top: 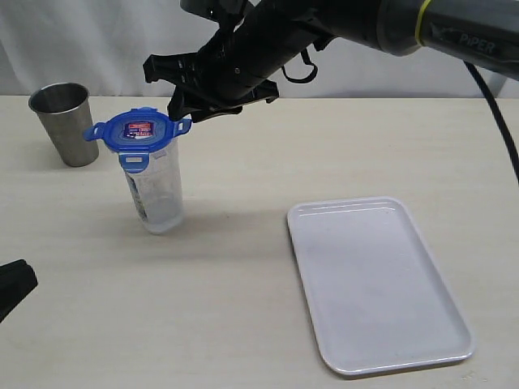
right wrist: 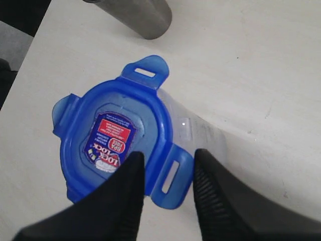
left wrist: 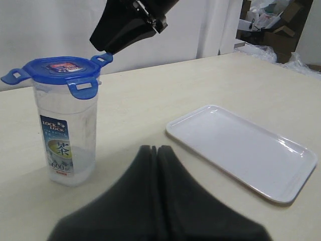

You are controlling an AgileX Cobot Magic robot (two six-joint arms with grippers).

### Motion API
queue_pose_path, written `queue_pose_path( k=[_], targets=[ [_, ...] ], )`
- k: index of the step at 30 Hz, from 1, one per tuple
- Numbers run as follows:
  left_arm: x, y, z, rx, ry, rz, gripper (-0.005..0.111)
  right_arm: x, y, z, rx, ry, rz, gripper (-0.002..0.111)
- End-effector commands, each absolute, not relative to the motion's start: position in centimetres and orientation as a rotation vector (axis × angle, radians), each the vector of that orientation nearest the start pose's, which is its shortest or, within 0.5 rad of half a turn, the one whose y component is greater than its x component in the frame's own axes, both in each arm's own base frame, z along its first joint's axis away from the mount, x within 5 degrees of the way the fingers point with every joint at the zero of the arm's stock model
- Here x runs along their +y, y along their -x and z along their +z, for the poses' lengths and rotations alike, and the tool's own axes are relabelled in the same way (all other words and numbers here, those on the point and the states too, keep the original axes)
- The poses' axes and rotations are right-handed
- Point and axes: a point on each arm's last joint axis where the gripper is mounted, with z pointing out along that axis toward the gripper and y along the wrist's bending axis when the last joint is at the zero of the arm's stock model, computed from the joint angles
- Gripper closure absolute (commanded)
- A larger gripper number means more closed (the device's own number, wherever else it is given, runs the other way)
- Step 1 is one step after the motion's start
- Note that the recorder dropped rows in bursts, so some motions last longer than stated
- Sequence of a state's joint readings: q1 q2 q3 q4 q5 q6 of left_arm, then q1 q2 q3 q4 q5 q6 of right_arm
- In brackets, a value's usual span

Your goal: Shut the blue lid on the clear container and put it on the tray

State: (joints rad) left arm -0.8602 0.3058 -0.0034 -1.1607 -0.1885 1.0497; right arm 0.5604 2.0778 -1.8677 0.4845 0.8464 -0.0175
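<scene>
The lid (top: 136, 131) sits on the container (top: 159, 198); the tray (top: 373, 284) lies to the container's right, the cup (top: 69, 121) behind it to the left.

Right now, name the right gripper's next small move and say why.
Probably close the right gripper to press the tab shut: the blue lid sits on the clear container, its tabs flare outward unlatched, and the open fingers straddle one tab.
</scene>
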Motion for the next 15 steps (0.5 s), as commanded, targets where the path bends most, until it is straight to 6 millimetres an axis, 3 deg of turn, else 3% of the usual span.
queue_pose_path(
  k=[1,5,10,13,15],
  targets=[
    [-5.1,-6.5,19.9,1.675,-0.512,-0.575,0.107,27.7,-38.7,27.8,2.521,0.474,0.777,0.075],
    [-5.1,-6.5,19.9,1.675,-0.512,-0.575,0.107,27.2,-39.1,29.3,2.468,0.519,0.686,0.075],
    [-4.8,-6.8,20.1,1.658,-0.470,-0.539,0.107,26.8,-38.7,33.5,2.345,0.634,0.636,0.075],
    [-3.5,-7.6,20.5,1.653,-0.228,-0.497,0.107,26.6,-38.1,35.8,2.278,0.698,0.609,0.079],
    [-2.6,-8.0,20.7,1.644,-0.109,-0.450,0.107,26.1,-37.7,36.9,2.246,0.707,0.568,0.090]
  ],
)
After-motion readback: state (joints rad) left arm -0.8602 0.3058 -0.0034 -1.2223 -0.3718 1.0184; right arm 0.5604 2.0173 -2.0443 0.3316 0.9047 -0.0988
